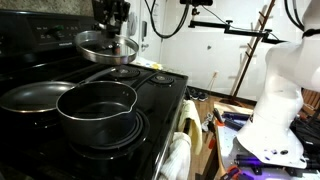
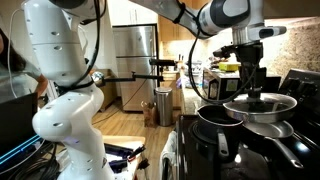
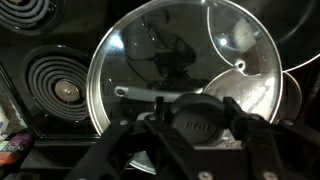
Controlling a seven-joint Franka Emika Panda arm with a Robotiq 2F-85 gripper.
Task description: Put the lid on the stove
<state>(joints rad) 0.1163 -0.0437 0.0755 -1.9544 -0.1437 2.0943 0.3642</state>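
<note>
The round glass lid [image 1: 104, 44] with a silver rim hangs level in the air above the back of the black stove [image 1: 160, 82]; it also shows in an exterior view [image 2: 262, 104]. My gripper [image 1: 112, 33] is shut on the lid's dark centre knob [image 3: 193, 113], with a finger on each side of it. In the wrist view the lid [image 3: 150, 60] fills most of the frame, with a coil burner [image 3: 60, 85] below it to the left. The lid does not touch the cooktop.
A deep dark pot [image 1: 96, 108] stands on the front burner and a shallow grey frying pan [image 1: 35, 96] next to it. Both also show below the lid in an exterior view [image 2: 215, 118]. The stove's raised back panel [image 1: 45, 32] is behind. A cloth [image 1: 177, 152] hangs at the front.
</note>
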